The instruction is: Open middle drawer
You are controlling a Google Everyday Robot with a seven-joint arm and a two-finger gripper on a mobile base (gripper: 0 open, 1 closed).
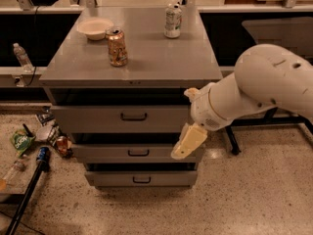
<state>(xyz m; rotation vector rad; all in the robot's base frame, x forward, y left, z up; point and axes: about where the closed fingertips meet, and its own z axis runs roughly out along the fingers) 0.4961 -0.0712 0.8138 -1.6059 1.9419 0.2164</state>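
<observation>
My gripper (188, 141) hangs before the right end of the middle drawer (110, 153), right of its black handle (138, 152); it is open. The drawer is second of three in the grey cabinet (146, 65).

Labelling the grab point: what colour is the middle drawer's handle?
Black, on the grey middle drawer; camera view. The gripper hangs at its right end.

White arm (264, 84) extended fr. right, wrist bent down; gripper (188, 142) hung just below front-right corner of desk (146, 58), pointing down-left.
</observation>
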